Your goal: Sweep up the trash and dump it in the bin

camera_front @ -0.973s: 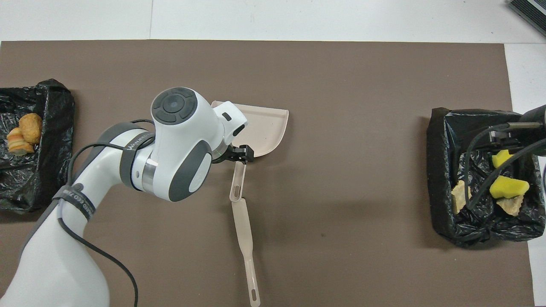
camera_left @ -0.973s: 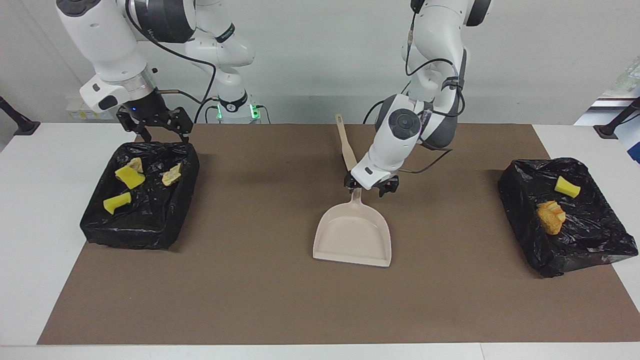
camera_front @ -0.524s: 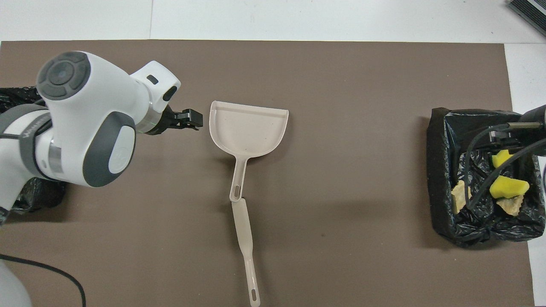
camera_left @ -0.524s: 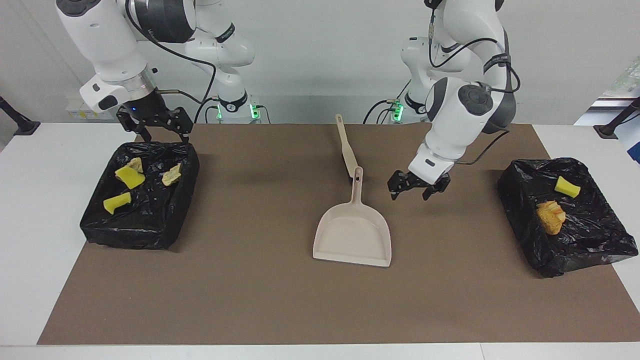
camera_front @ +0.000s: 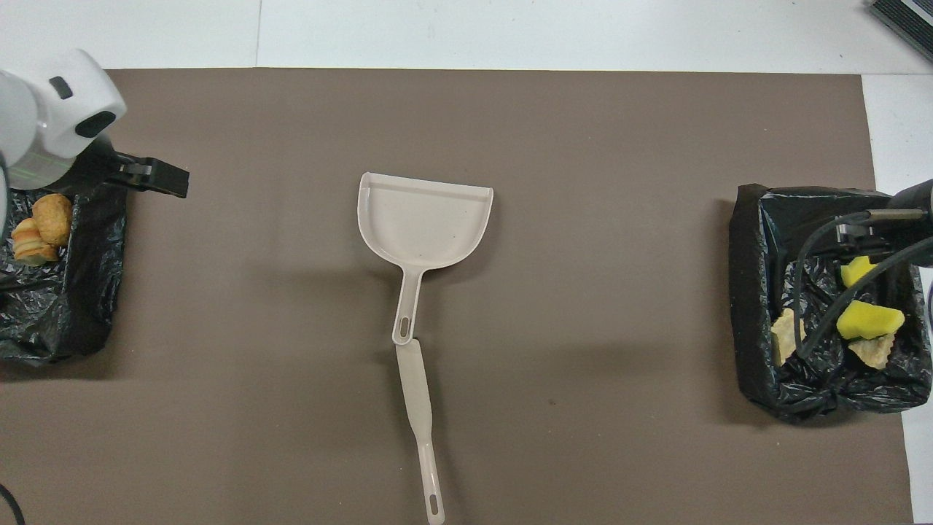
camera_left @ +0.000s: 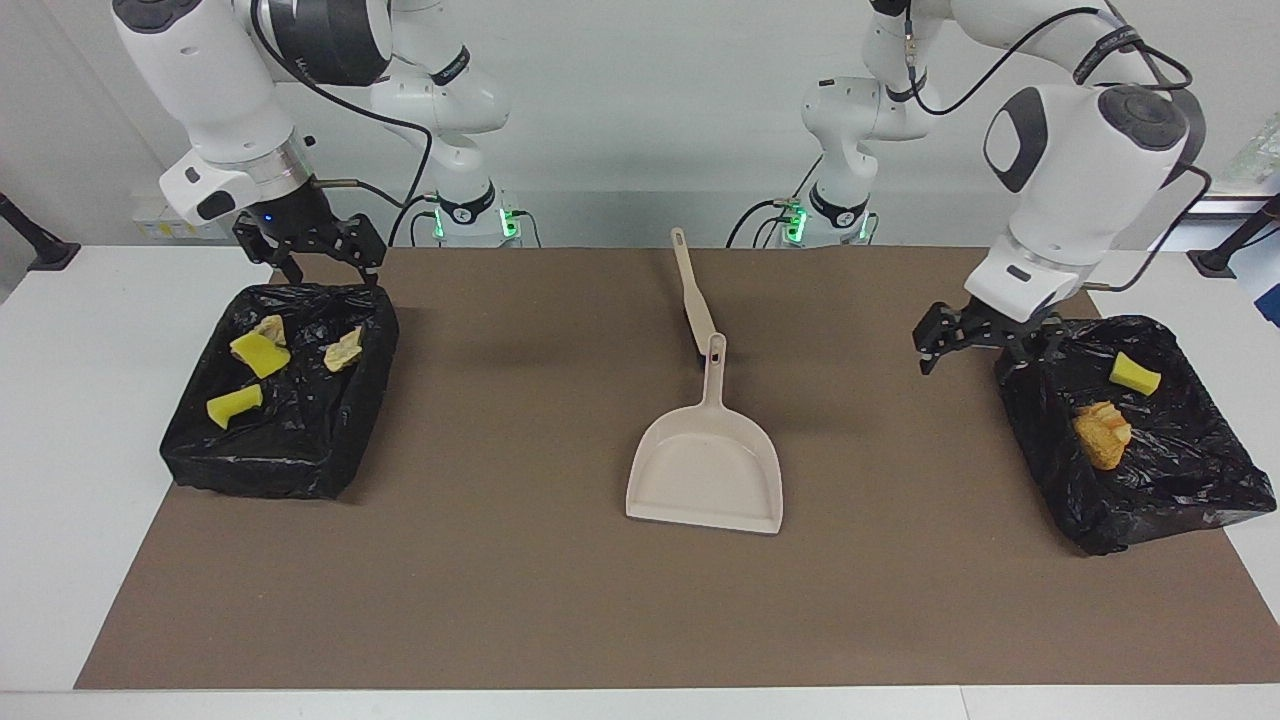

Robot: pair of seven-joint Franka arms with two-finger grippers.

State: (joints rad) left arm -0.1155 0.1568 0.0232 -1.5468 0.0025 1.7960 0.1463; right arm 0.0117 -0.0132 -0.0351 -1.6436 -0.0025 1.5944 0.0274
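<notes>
A beige dustpan (camera_left: 705, 470) lies flat in the middle of the brown mat, also in the overhead view (camera_front: 425, 222). A beige brush (camera_left: 692, 290) lies nearer to the robots, its end touching the dustpan's handle tip (camera_front: 419, 408). My left gripper (camera_left: 982, 352) is open and empty, in the air over the edge of the black bin (camera_left: 1130, 470) at the left arm's end (camera_front: 169, 182). My right gripper (camera_left: 325, 262) is open and empty over the edge of the other black bin (camera_left: 280, 440), and waits.
The bin at the left arm's end (camera_front: 65, 306) holds orange bread pieces (camera_left: 1100, 432) and a yellow piece (camera_left: 1134, 373). The bin at the right arm's end (camera_front: 758, 292) holds yellow sponges (camera_left: 258, 352) and tan scraps. White table surrounds the brown mat (camera_left: 500, 580).
My left gripper has risen from over the dustpan's handle and swung away to the bin at its own end. The dustpan, brush and right arm have not moved.
</notes>
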